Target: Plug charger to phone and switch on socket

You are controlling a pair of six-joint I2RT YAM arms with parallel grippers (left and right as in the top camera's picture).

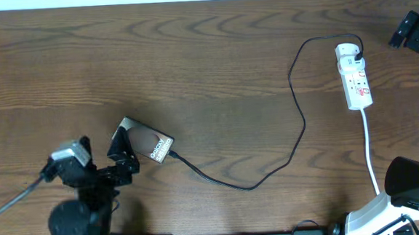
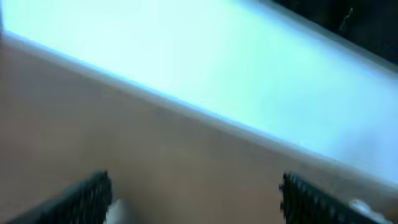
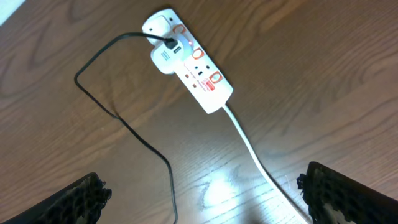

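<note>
The phone [image 1: 153,145] lies on the wooden table at the lower left, bronze face up with white lettering. The charger cable [image 1: 298,130] runs from the phone's right end, where its tip touches the phone, in a long loop to a white plug [image 1: 358,51] in the socket strip [image 1: 354,78]. The strip also shows in the right wrist view [image 3: 193,65]. My left gripper [image 1: 121,156] is open at the phone's left end; the left wrist view [image 2: 196,196] is blurred, with only table between the fingers. My right gripper [image 3: 202,193] is open and empty, above the table short of the strip.
The strip's thick white cord [image 1: 369,148] runs down toward the right arm's base [image 1: 410,185], and it also shows in the right wrist view [image 3: 252,152]. My right gripper [image 1: 416,32] sits at the far right edge. The table's far edge runs along the top.
</note>
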